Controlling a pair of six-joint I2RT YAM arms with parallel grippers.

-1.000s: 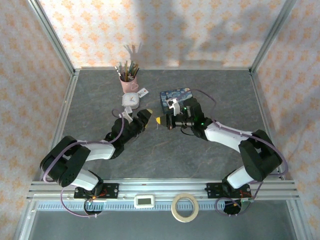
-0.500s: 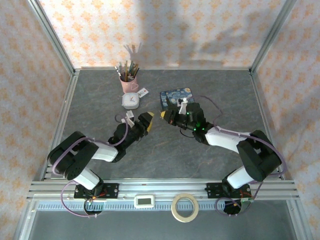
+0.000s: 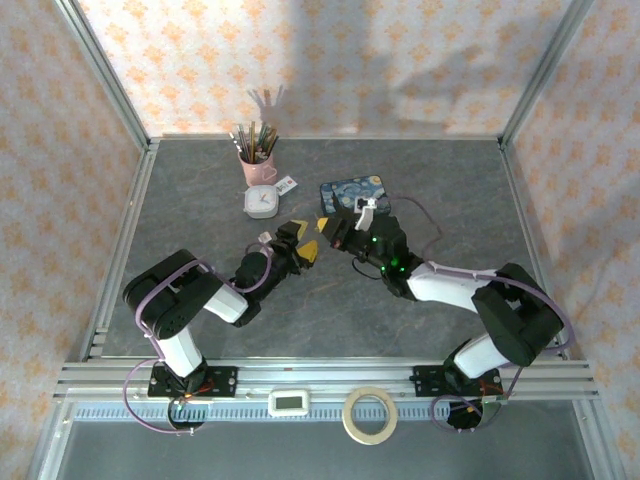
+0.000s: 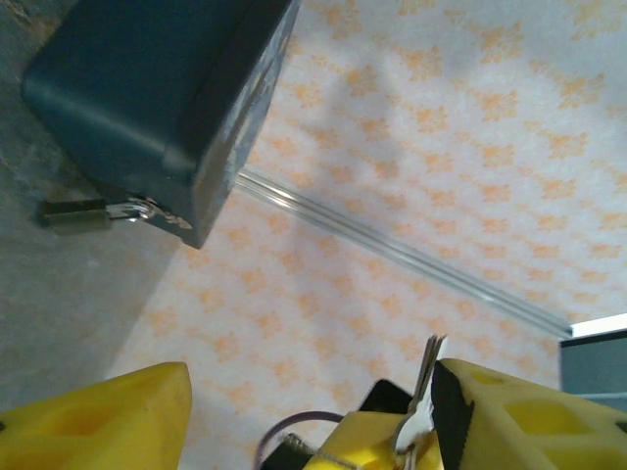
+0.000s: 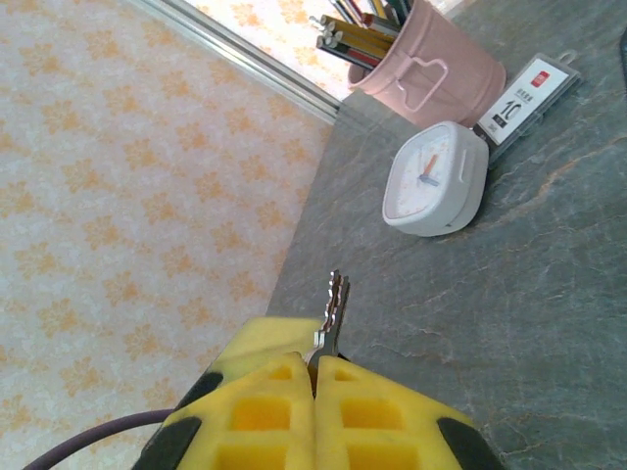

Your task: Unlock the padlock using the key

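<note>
Clenching the key (image 5: 333,299), the right pincer (image 5: 315,364) lets only the thin silvery blades stick out; the ring and the rest of the bunch are hidden inside the grip. In the top view the key is too small to make out. The padlock (image 4: 76,213) appears in the left wrist view as a small dark block on the desk (image 4: 59,323), joined by a thin metal loop to the front corner of the blue box (image 4: 147,88). Its keyhole I cannot see, and the frame cuts off part of the box. The left pincer (image 4: 312,384) is released, jaws wide apart, and the key tip stands just beside one of its yellow fingers (image 4: 519,411). From above, both pincers are close together, just in front of the box. Open grey desk lies toward the near edge, while a white clock (image 3: 261,202) and a pink cup (image 3: 255,165) stand near, on the far left side.
</note>
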